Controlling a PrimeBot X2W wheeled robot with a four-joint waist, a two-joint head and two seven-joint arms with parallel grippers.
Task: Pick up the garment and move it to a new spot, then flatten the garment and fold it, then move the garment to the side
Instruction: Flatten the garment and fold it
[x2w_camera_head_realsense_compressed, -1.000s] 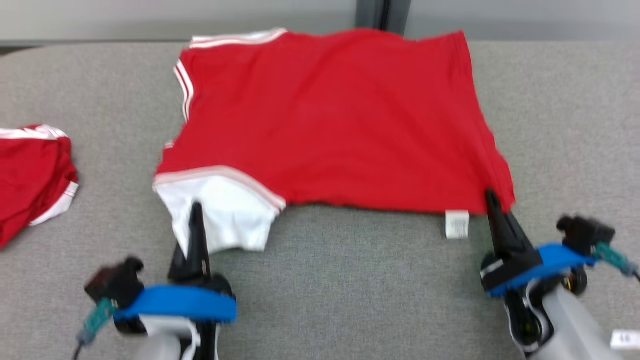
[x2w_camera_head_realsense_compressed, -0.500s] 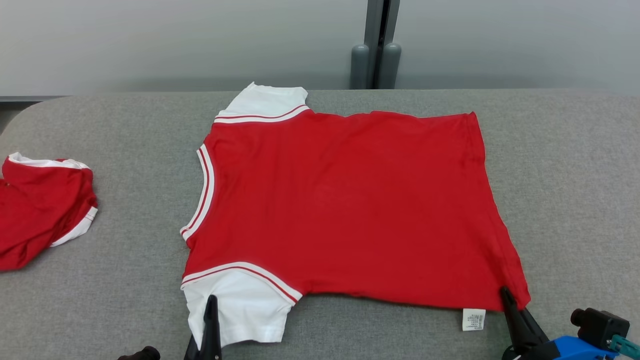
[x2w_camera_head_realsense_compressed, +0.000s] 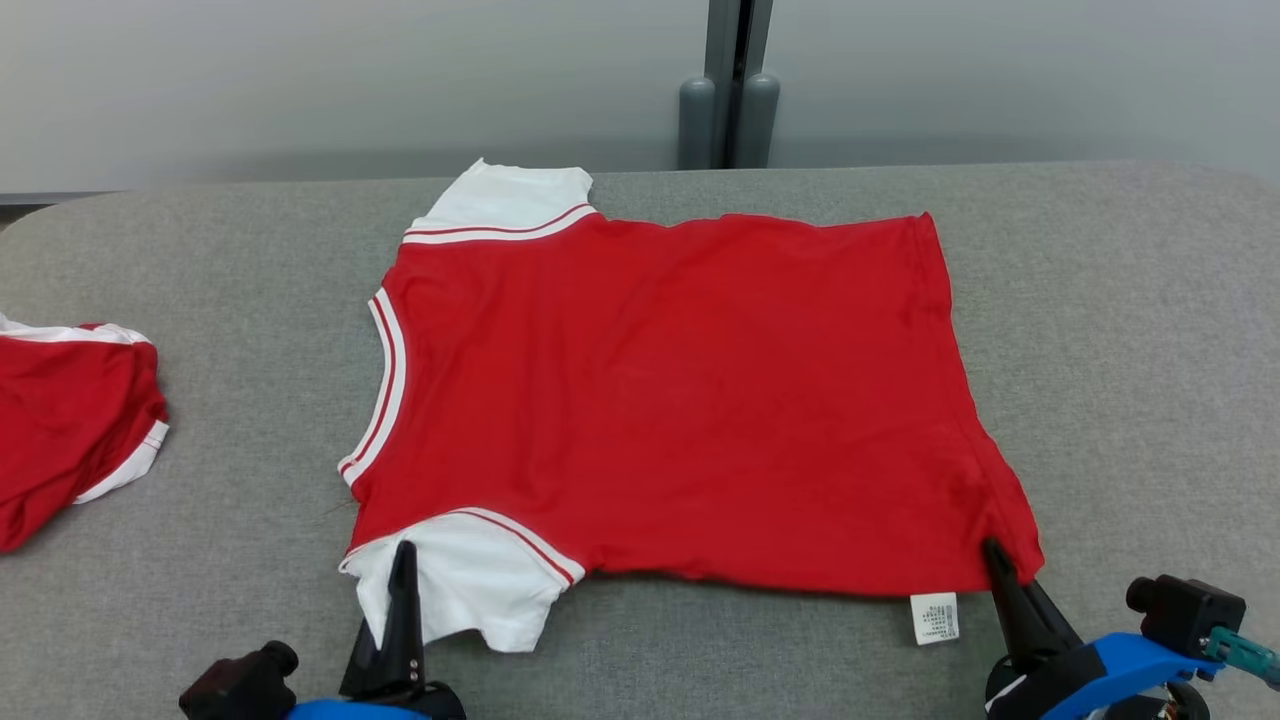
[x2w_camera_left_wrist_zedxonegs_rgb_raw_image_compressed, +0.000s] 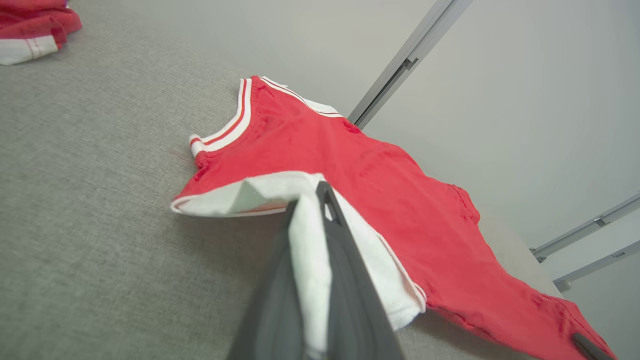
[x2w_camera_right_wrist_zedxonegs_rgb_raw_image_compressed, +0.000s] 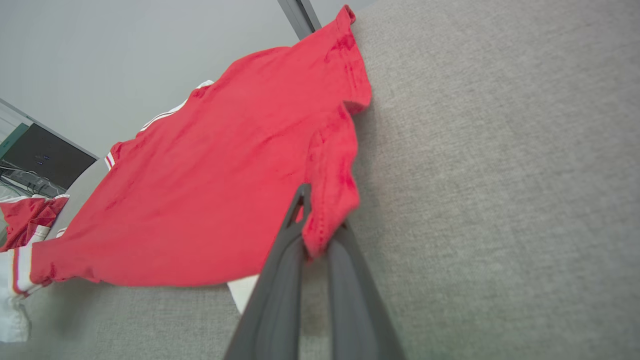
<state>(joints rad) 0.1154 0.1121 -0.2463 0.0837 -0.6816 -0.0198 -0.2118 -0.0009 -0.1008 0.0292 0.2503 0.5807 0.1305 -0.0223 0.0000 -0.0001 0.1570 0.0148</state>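
The left pincer (x2w_camera_head_realsense_compressed: 404, 556) is closed on the near white sleeve (x2w_camera_head_realsense_compressed: 460, 585) of the flat red knit T-shirt with white striped sleeves (x2w_camera_head_realsense_compressed: 660, 400). The left wrist view shows white cloth pinched between its fingers (x2w_camera_left_wrist_zedxonegs_rgb_raw_image_compressed: 350, 280). The right pincer (x2w_camera_head_realsense_compressed: 993, 553) is closed on the near right hem corner of the same T-shirt, with red cloth clamped between its fingers (x2w_camera_right_wrist_zedxonegs_rgb_raw_image_compressed: 280, 280). A small white rectangular care label (x2w_camera_head_realsense_compressed: 934, 618) lies just beside that corner.

The T-shirt lies spread at the middle of the grey felt-covered surface (x2w_camera_head_realsense_compressed: 1120, 330), neckline toward the robot's left. The surface has rounded corners. Behind it stands a pale grey panelled wall (x2w_camera_head_realsense_compressed: 300, 80) with one dark vertical joint (x2w_camera_head_realsense_compressed: 728, 60).

Count: two pincers, two garments, one label. The second garment, a crumpled red-and-white cloth heap (x2w_camera_head_realsense_compressed: 70, 400), rests at the surface's left edge, well apart from the T-shirt.
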